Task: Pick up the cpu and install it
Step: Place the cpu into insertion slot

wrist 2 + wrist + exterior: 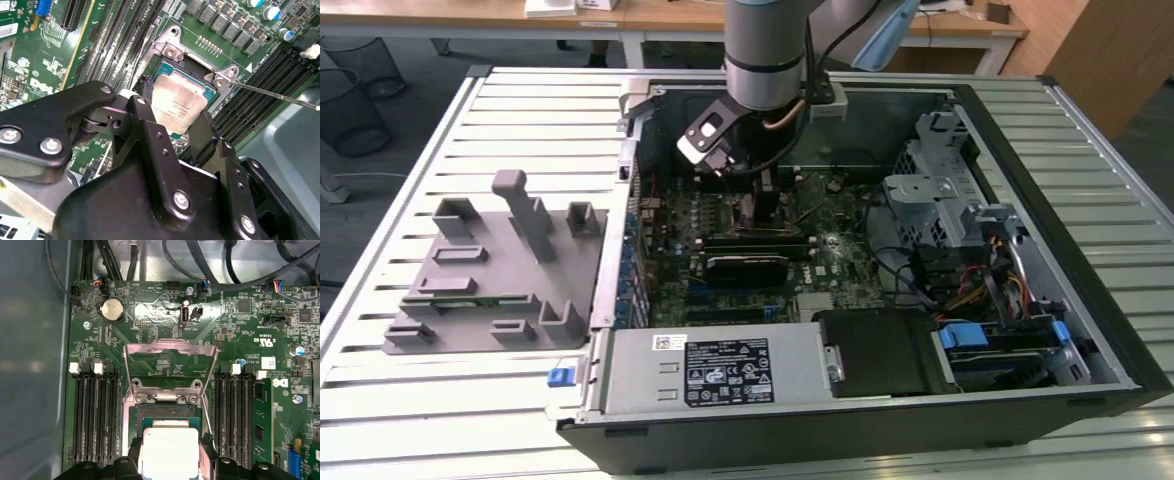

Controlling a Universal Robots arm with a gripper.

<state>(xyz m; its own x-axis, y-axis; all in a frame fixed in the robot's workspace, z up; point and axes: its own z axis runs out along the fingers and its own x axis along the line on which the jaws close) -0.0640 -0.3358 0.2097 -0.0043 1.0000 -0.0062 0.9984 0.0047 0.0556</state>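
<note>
- The cpu is off the counter and inside the computer case, with the jaws clenched on its edges.
- It hangs right over the open socket, whose metal load plate stands flipped up.
- I can't tell whether it is seated; the plate is not yet closed.
</note>
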